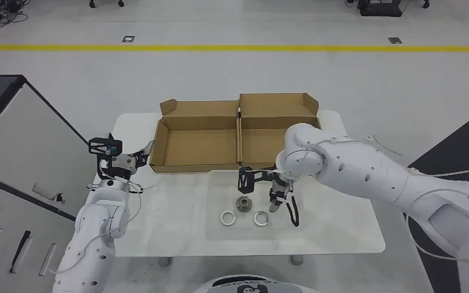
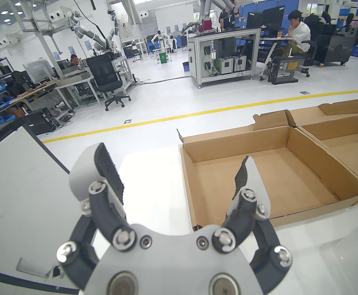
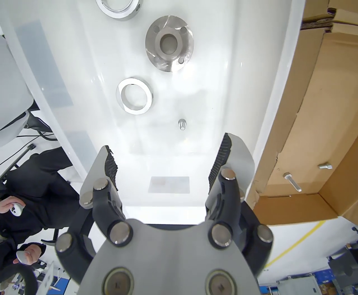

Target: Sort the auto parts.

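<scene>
On the white table [image 1: 330,227] lie a metal flange [image 1: 244,203] [image 3: 169,43], two metal rings [image 1: 229,217] [image 1: 261,217] and a small bolt [image 3: 182,123]. In the right wrist view one ring [image 3: 134,95] lies near the bolt and the other [image 3: 117,8] beyond the flange. My right gripper [image 1: 275,202] [image 3: 167,148] hangs open just above the table, close to the bolt, holding nothing. My left gripper [image 1: 143,155] [image 2: 173,156] is open and empty at the table's left edge, beside the left cardboard box [image 2: 313,156].
Two open cardboard boxes [image 1: 194,126] [image 1: 278,123] stand side by side at the back of the table. The right box [image 3: 313,111] holds two bolts [image 3: 292,181] [image 3: 325,166]. The left box's floor is bare.
</scene>
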Robot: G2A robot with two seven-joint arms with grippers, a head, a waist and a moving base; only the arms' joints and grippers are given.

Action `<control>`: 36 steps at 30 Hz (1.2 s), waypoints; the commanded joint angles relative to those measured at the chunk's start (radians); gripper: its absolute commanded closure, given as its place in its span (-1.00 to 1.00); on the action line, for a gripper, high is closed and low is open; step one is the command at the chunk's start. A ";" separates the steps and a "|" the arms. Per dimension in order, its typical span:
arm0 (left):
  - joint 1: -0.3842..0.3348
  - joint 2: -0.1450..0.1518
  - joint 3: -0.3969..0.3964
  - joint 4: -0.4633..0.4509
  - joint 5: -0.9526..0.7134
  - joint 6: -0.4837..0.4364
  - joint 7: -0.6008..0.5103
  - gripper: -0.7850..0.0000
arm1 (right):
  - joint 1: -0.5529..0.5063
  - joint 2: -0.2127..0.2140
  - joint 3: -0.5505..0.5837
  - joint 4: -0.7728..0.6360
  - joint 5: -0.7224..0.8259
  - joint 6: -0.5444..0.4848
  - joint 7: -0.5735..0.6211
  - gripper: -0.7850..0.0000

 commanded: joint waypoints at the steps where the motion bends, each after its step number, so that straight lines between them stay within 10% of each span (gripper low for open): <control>1: 0.000 0.000 0.000 0.000 0.000 0.000 0.000 -1.00 | -0.011 -0.009 0.000 0.015 -0.009 0.001 0.001 -0.78; 22: 0.000 0.000 0.000 0.000 0.000 0.000 0.000 -1.00 | -0.072 -0.072 0.000 0.089 -0.085 0.055 0.055 0.00; 36: 0.000 0.000 0.000 0.000 0.000 0.000 0.000 -1.00 | -0.099 -0.098 0.000 0.137 -0.131 0.088 0.088 0.09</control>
